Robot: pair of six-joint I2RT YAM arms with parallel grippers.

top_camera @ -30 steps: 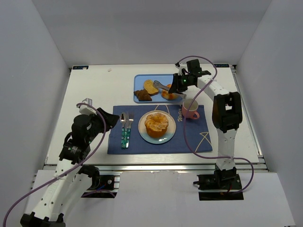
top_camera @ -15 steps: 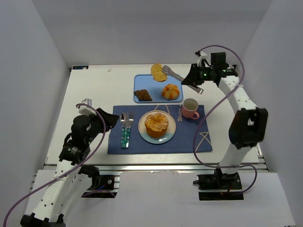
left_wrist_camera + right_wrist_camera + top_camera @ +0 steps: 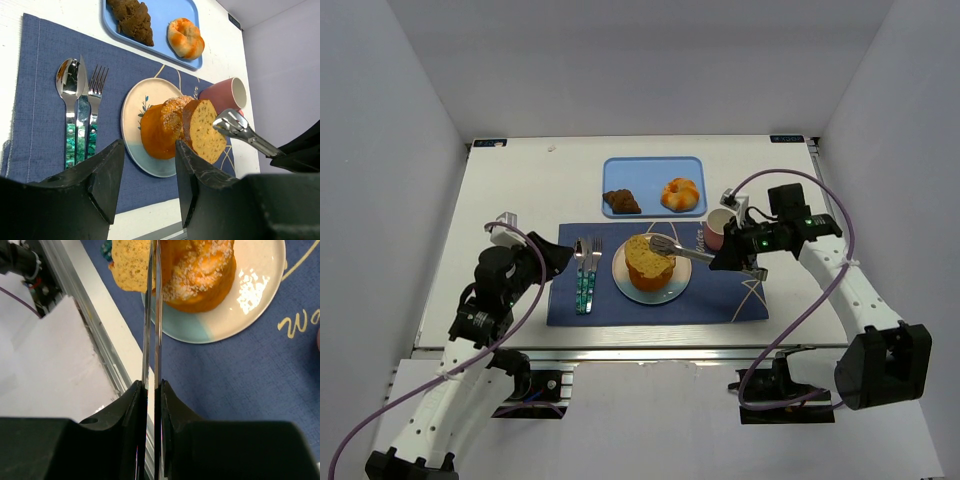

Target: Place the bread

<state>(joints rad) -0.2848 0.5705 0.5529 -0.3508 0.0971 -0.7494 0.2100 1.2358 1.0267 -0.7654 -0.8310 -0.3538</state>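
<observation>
My right gripper point(image 3: 740, 255) is shut on metal tongs point(image 3: 680, 250), and the tongs pinch a slice of bread point(image 3: 640, 252) over the white plate point(image 3: 665, 290). The slice leans against the sugared orange bun point(image 3: 658, 274) on that plate. In the right wrist view the tongs point(image 3: 153, 315) run up to the slice point(image 3: 131, 265) beside the bun point(image 3: 197, 275). The left wrist view shows the slice point(image 3: 206, 132), the bun point(image 3: 160, 130) and the tong tips point(image 3: 235, 127). My left gripper point(image 3: 552, 254) is open and empty at the placemat's left edge.
A blue tray point(image 3: 654, 172) at the back holds a dark pastry point(image 3: 621, 202) and an orange swirl bun point(image 3: 680, 193). A pink mug point(image 3: 717, 232) stands right of the plate. A spoon, knife and fork point(image 3: 585, 270) lie on the blue placemat point(image 3: 720, 295).
My right arm carried the bread slice in the tongs from above the tray forward to the plate. The left arm stayed still.
</observation>
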